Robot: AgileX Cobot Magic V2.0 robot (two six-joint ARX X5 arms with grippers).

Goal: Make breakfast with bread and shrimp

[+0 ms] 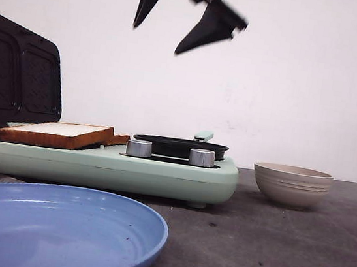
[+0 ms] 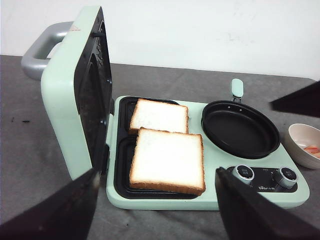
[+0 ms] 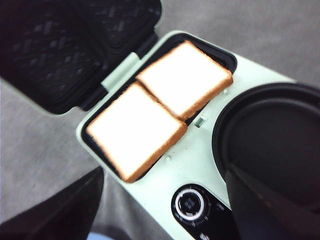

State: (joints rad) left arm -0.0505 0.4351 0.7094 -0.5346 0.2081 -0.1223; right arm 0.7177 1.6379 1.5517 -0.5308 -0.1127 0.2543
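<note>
Two bread slices lie side by side in the dark tray of the mint-green breakfast machine (image 2: 200,199), the rear slice (image 2: 160,116) tucked slightly under the front one (image 2: 169,160). From the front the rear slice's crust shows past the front slice's right end. A pink shrimp (image 2: 312,149) lies in the beige bowl (image 2: 299,144) to the machine's right. My left gripper (image 2: 156,175) is open and empty, in front of the machine. My right gripper (image 1: 157,38) hangs open and empty high above the knobs (image 3: 190,205), with the bread slices (image 3: 132,131) (image 3: 185,77) below.
The machine's lid (image 1: 14,79) stands open at the left. A round black pan (image 2: 240,130) sits on its right half, with two knobs (image 1: 138,148) in front. A blue plate (image 1: 54,229) lies nearest the camera. The bowl (image 1: 292,185) stands on the grey tabletop at the right.
</note>
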